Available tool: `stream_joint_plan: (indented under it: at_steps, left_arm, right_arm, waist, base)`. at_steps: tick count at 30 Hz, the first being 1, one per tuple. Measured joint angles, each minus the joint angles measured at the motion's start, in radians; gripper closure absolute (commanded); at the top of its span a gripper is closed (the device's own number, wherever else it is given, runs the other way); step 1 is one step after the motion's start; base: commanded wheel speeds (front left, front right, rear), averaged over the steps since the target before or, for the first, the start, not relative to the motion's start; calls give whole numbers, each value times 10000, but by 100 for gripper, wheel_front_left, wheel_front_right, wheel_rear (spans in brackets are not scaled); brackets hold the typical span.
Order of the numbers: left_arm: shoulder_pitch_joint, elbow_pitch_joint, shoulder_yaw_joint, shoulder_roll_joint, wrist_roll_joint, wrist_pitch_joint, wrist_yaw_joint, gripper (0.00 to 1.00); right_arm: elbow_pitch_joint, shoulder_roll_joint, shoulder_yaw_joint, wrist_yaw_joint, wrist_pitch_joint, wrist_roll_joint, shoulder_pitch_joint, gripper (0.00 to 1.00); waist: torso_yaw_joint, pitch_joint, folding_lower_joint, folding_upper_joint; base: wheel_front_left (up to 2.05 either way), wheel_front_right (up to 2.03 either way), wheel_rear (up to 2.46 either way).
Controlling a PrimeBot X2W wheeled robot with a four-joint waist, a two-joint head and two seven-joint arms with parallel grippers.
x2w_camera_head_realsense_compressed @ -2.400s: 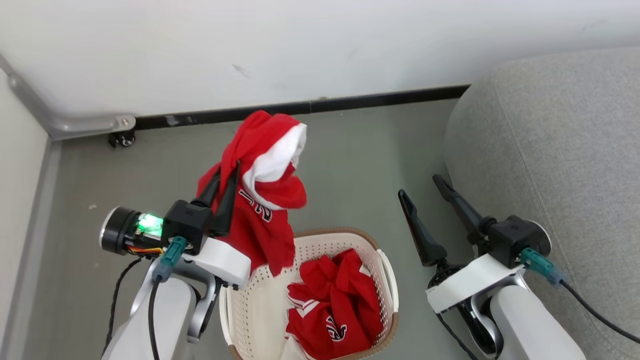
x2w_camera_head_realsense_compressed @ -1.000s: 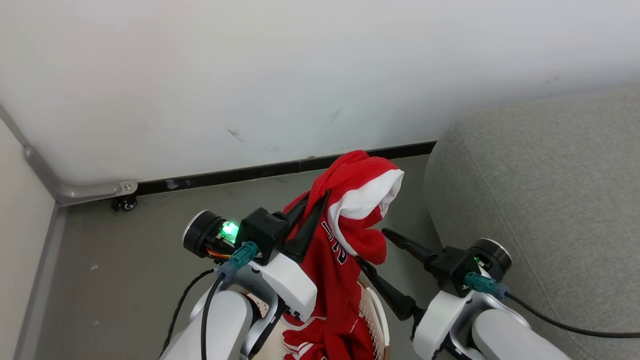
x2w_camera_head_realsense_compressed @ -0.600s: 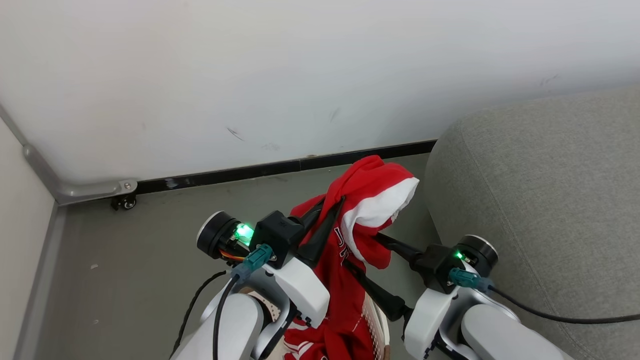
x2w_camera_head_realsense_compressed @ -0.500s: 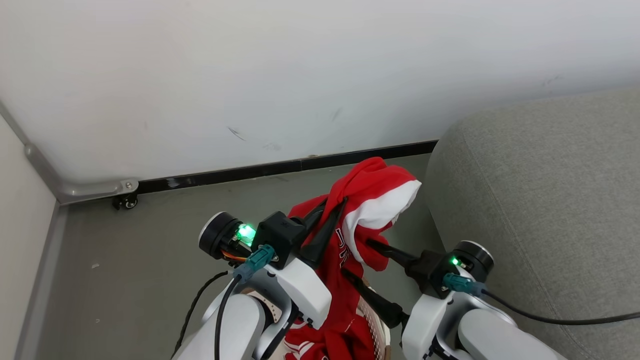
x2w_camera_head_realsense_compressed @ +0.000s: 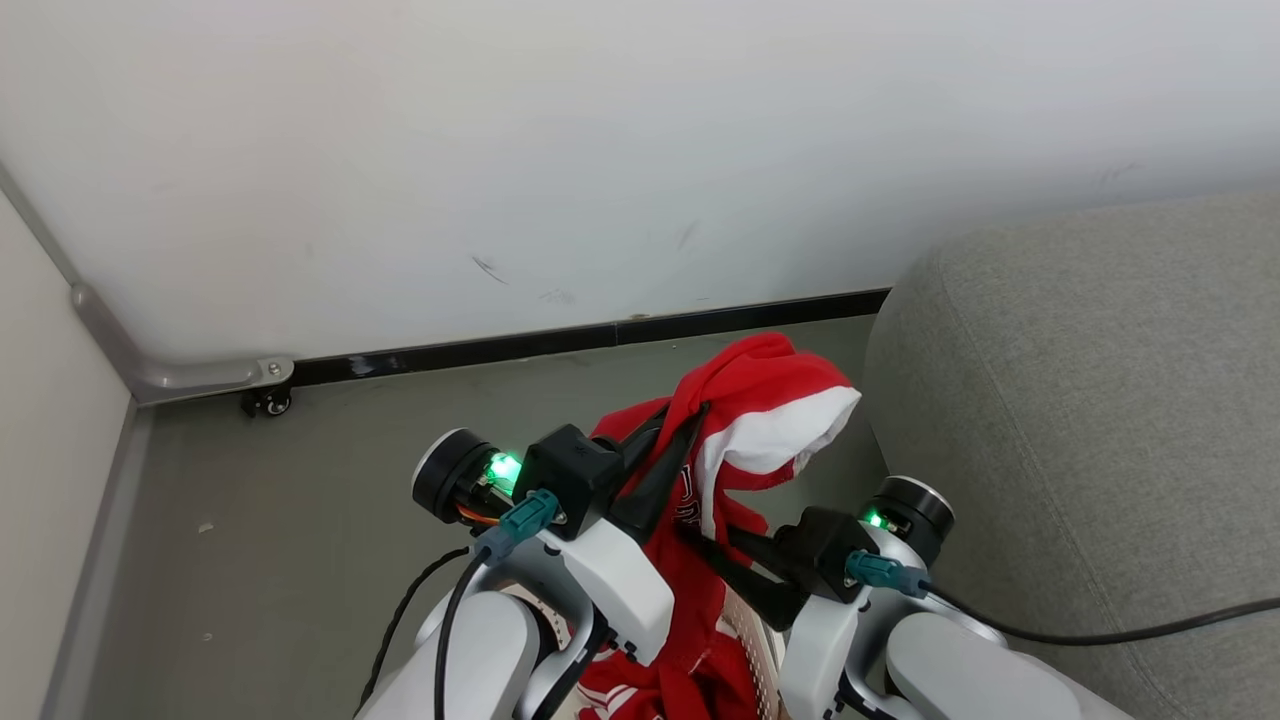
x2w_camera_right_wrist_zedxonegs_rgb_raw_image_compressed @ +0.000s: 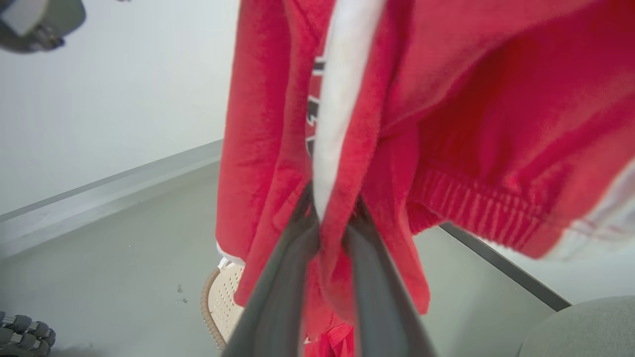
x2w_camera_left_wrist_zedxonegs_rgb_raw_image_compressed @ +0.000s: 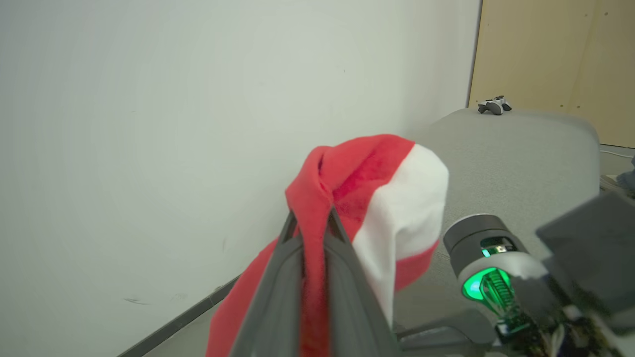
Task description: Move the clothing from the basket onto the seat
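A red piece of clothing [x2w_camera_head_realsense_compressed: 750, 385] with a white band hangs in the air above the basket [x2w_camera_head_realsense_compressed: 752, 640], close to the seat [x2w_camera_head_realsense_compressed: 1080, 420]. My left gripper [x2w_camera_head_realsense_compressed: 685, 412] is shut on its top fold, which drapes over the fingertips [x2w_camera_left_wrist_zedxonegs_rgb_raw_image_compressed: 310, 218]. My right gripper [x2w_camera_head_realsense_compressed: 715, 530] reaches in from the right, lower down. In the right wrist view it [x2w_camera_right_wrist_zedxonegs_rgb_raw_image_compressed: 332, 208] is shut on a red fold with a white stripe [x2w_camera_right_wrist_zedxonegs_rgb_raw_image_compressed: 342, 99]. The basket's perforated rim [x2w_camera_right_wrist_zedxonegs_rgb_raw_image_compressed: 218, 302] sits below, with red fabric trailing into it. The grey seat [x2w_camera_left_wrist_zedxonegs_rgb_raw_image_compressed: 516, 158] lies to the right of the garment.
A white wall with a black skirting [x2w_camera_head_realsense_compressed: 600, 335] stands close ahead. A metal bracket [x2w_camera_head_realsense_compressed: 200, 375] and a small caster [x2w_camera_head_realsense_compressed: 268, 403] sit in the left corner. Bare grey floor [x2w_camera_head_realsense_compressed: 300, 500] lies to the left. A game controller [x2w_camera_left_wrist_zedxonegs_rgb_raw_image_compressed: 493, 105] rests on the seat's far end.
My right gripper has moved left into the hanging garment and closed on a lower fold. The left gripper keeps its hold. The head view has shifted a little.
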Motion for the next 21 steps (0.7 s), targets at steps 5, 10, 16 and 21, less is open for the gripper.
stream_joint_plan:
  at_steps: [5,10,16,21]
  left_arm:
    - [7,42,67,0,-140,0,15,100]
    - [51,167,211,-2,-161,-17,31,100]
    - [266,368,311,19,-247,-125,113,100]
    - [406,504,454,77,-328,-280,130,100]
  right_arm:
    - [174,-4,163,0,-199,127,-26,100]
    - [301,-69,12,0,-368,560,-5,100]
    - [267,-245,-493,0,-593,968,23,100]
    - [63,-322,-1039,0,-690,1335,43,100]
  waist:
    - [-16,-12,0,0]
    - [-92,-7,0,0]
    - [-237,2,0,0]
    - [-407,24,0,0]
  base:
    - [0,0,0]
    - [0,0,0]
    - [0,0,0]
    - [0,0,0]
